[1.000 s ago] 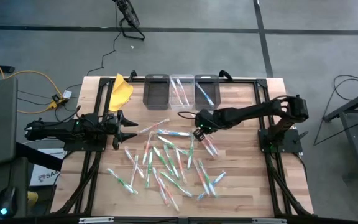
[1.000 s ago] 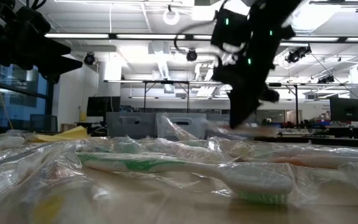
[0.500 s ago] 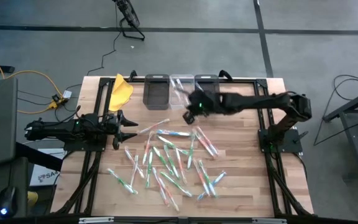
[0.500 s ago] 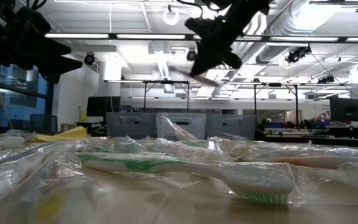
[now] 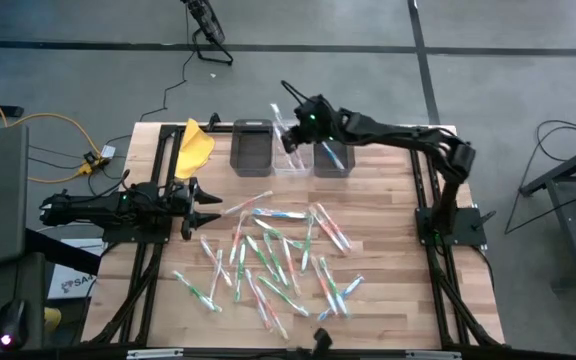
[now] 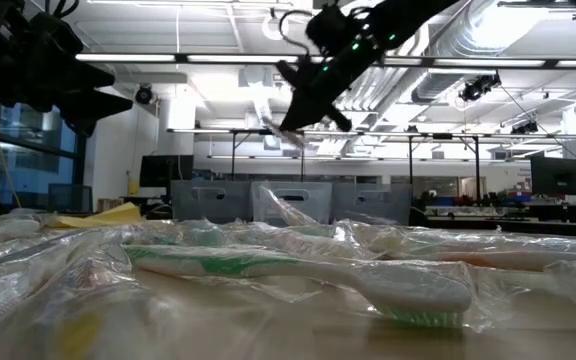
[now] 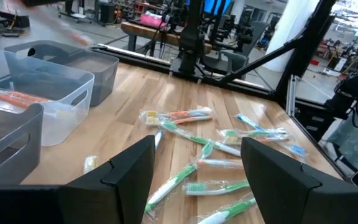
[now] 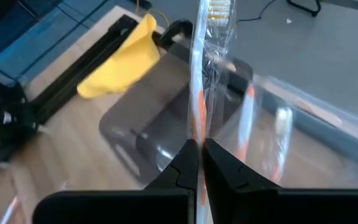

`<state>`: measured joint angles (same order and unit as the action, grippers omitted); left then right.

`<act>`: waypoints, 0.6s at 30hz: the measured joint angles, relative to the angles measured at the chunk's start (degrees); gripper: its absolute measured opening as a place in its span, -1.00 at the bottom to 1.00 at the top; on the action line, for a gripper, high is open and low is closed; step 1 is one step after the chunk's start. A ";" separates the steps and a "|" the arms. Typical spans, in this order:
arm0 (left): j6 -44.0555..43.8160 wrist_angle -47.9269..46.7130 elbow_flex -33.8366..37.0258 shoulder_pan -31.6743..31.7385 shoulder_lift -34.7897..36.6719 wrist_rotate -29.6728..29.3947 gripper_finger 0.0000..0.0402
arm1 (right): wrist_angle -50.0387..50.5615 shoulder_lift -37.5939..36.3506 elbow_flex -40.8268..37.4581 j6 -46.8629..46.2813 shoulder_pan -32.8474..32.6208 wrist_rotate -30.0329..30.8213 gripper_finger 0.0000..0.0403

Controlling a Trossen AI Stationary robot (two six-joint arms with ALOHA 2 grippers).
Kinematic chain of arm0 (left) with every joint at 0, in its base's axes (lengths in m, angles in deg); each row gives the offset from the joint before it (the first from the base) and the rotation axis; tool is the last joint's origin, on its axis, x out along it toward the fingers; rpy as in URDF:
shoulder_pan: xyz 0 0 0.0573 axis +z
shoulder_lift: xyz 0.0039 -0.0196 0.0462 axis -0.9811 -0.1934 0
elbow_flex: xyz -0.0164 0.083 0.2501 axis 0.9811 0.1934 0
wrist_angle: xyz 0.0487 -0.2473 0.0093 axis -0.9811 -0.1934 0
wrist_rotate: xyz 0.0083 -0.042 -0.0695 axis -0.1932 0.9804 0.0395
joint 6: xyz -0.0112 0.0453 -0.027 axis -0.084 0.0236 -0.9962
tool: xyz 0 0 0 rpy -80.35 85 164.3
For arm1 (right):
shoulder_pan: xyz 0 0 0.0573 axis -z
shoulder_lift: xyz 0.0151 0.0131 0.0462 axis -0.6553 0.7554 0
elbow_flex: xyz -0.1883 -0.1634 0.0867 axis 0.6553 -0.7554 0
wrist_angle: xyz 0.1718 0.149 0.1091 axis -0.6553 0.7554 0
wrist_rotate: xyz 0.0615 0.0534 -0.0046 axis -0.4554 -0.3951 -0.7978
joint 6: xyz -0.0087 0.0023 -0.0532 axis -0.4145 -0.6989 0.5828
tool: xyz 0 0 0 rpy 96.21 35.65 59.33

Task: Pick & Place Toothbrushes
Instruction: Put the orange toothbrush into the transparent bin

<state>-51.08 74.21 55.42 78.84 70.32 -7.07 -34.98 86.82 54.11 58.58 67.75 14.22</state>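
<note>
Since lifting off the pile, right claw [image 5: 290, 135] carries toothbrush [image 8: 199, 106], seemingly over bins [image 5: 291, 147].

Three bins [image 5: 251, 146]; roughly thirty wrapped toothbrushes [image 5: 268, 250]; one yellow cloth [image 5: 194, 147]; two arms.

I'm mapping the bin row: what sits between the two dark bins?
In the high view, a clear bin holding toothbrushes sits between the dark bins, under the right gripper.

A grey concrete floor [image 5: 528, 60] crossed by dark lines surrounds the wooden table [image 5: 388, 290]. A yellow cable [image 5: 53, 122] trails across it. Beyond, fluorescent ceiling lights [image 6: 208, 58], exposed ducts [image 6: 488, 40], workbenches and what may be monitors [image 6: 556, 176] fill the room.
</note>
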 joint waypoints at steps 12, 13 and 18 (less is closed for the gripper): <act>-3.05 -0.14 0.00 0.00 -0.01 0.08 0.16 | 1.62 13.62 10.52 -1.34 1.30 -2.46 -0.98; -3.47 -0.19 0.00 0.00 0.01 0.08 0.16 | 2.00 14.03 10.52 -1.78 1.57 -2.34 -0.98; -3.83 -0.34 0.00 0.00 0.01 0.08 0.16 | 5.07 14.90 10.58 -3.14 2.87 -2.31 -0.98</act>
<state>-54.91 73.87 55.42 78.84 70.33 -6.99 -29.92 101.72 64.69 55.43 70.62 11.92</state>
